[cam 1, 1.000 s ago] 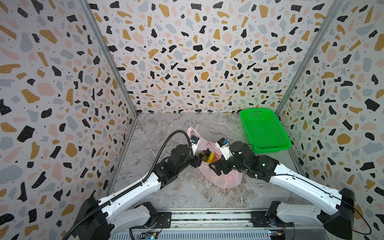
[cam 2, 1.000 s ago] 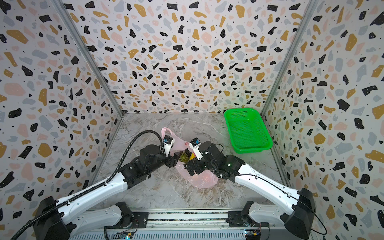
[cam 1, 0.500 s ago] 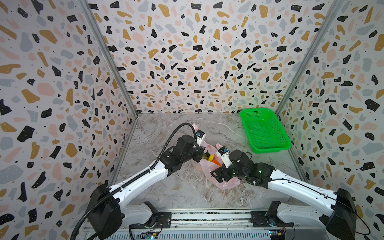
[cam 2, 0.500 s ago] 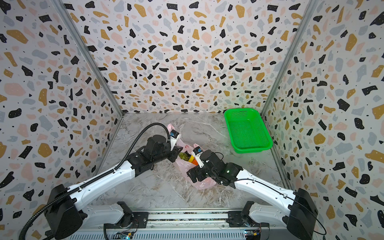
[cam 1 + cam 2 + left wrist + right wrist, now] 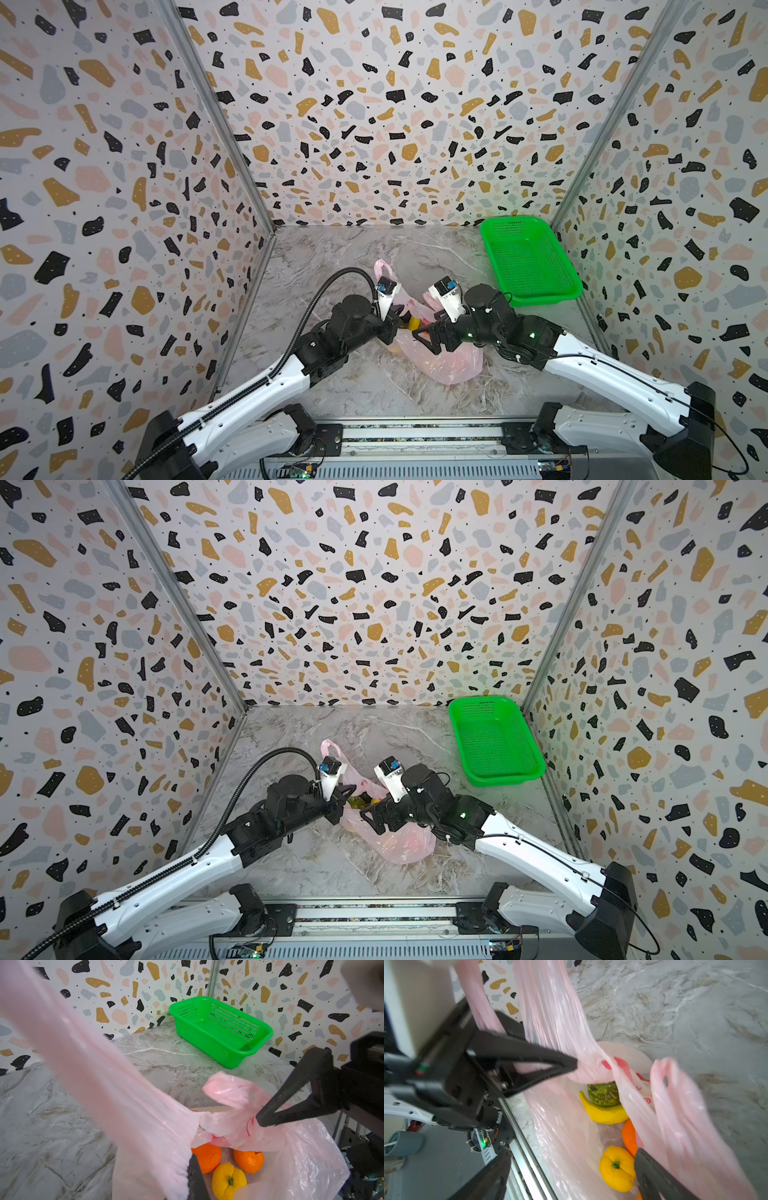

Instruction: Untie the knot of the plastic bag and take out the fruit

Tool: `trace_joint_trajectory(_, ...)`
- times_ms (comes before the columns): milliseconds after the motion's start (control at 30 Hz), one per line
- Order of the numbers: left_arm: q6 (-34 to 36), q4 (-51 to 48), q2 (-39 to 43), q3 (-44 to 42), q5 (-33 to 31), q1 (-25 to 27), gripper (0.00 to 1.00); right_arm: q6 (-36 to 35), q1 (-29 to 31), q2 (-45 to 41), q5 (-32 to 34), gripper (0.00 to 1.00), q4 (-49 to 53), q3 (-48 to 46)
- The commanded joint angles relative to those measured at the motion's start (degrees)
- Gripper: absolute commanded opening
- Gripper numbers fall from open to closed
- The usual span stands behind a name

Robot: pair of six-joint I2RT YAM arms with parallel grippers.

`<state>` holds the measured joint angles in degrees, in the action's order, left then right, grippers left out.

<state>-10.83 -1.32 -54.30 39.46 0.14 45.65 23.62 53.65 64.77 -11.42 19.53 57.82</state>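
The pink plastic bag lies mid-table in both top views, its mouth gaping. My left gripper is shut on a stretched band of the bag's film at the mouth's left edge. My right gripper is open and straddles the right side of the mouth, one finger inside against the film. The fruit lies inside: two oranges, a yellow fruit, a banana and a bumpy green ball. The knot is out of view; only loosely bunched straps show.
A bright green perforated basket stands at the back right near the wall, also in the left wrist view. Terrazzo walls close three sides. The metal rail runs along the front edge, in front of the bag.
My left gripper has closed on the bag's film and pulled it taut. My right arm dipped toward the front and has come back to the bag's mouth, jaws still wide.
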Motion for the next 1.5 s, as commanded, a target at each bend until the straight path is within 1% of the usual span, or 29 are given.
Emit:
trace_joint_trajectory(0,-4.00,8.20,2.90,-3.52,-4.27,1.29,0.00,1.46,0.10,1.55,-3.68,0.88,0.70,2.95)
trace_joint_trajectory(33,-4.44,8.90,3.27,-4.36,-4.76,1.50,0.00,1.65,0.12,2.10,-4.35,0.86,1.00,3.46)
trace_joint_trajectory(100,-5.44,9.75,4.04,-5.75,-6.16,2.04,0.00,2.33,0.11,2.71,-5.66,0.76,1.22,3.55)
trace_joint_trajectory(267,-7.53,10.73,7.61,-7.59,-9.43,3.38,0.00,4.41,0.22,2.97,-5.24,0.61,-0.69,0.04)
trace_joint_trajectory(333,-7.62,10.52,8.21,-7.74,-9.55,3.67,0.00,5.15,0.19,3.28,-5.48,0.58,-2.38,-1.63)
trace_joint_trajectory(367,-7.63,10.55,8.38,-7.87,-9.31,3.85,0.00,5.38,0.20,3.80,-5.25,0.57,-3.02,-2.29)
trace_joint_trajectory(467,-7.71,10.98,8.98,-8.73,-9.34,4.93,0.00,4.97,0.18,7.16,-2.48,0.46,-3.62,-2.41)
trace_joint_trajectory(500,-7.79,11.15,9.20,-9.16,-9.50,5.29,0.00,4.78,0.22,8.34,-1.58,0.44,-4.10,-2.04)
trace_joint_trajectory(600,-7.89,11.07,9.97,-10.08,-10.22,5.80,0.00,4.68,0.22,11.46,-0.91,0.44,-4.42,-0.94)
trace_joint_trajectory(667,-7.93,11.14,10.69,-10.54,-10.97,6.01,0.00,4.60,0.59,12.78,-2.09,0.42,-3.61,-1.13)
trace_joint_trajectory(833,-9.07,11.54,10.67,-11.40,-12.09,6.04,0.00,5.56,3.97,11.00,-2.39,0.42,-0.73,-5.44)
trace_joint_trajectory(900,-10.35,12.12,10.21,-12.00,-11.71,6.04,0.00,5.89,6.16,10.79,-0.96,0.43,2.06,-6.62)
trace_joint_trajectory(1000,-12.52,10.94,9.36,-11.84,-10.88,6.06,0.19,7.17,8.80,10.60,0.19,0.44,2.20,-9.86)
trace_joint_trajectory(1033,-13.24,9.89,9.22,-11.43,-10.53,6.09,0.24,7.17,9.22,10.78,0.45,0.44,2.45,-10.47)
trace_joint_trajectory(1100,-14.46,6.52,8.79,-10.31,-9.34,6.05,0.27,6.85,9.66,11.42,2.58,0.47,3.73,-10.51)
trace_joint_trajectory(1233,-15.59,-0.19,8.75,-8.91,-6.82,6.04,0.31,6.67,9.52,11.99,5.59,0.55,2.89,-10.51)
trace_joint_trajectory(1300,-15.85,-2.93,9.36,-8.98,-5.76,6.03,0.38,5.99,9.24,13.02,7.37,0.58,2.56,-9.39)
trace_joint_trajectory(1433,-15.72,-5.86,11.29,-9.58,-4.71,6.16,0.43,5.39,8.30,14.23,9.89,0.60,0.21,-7.86)
trace_joint_trajectory(1467,-15.43,-6.64,11.62,-9.58,-4.71,6.14,0.45,5.30,7.97,14.64,10.30,0.61,-0.53,-7.69)
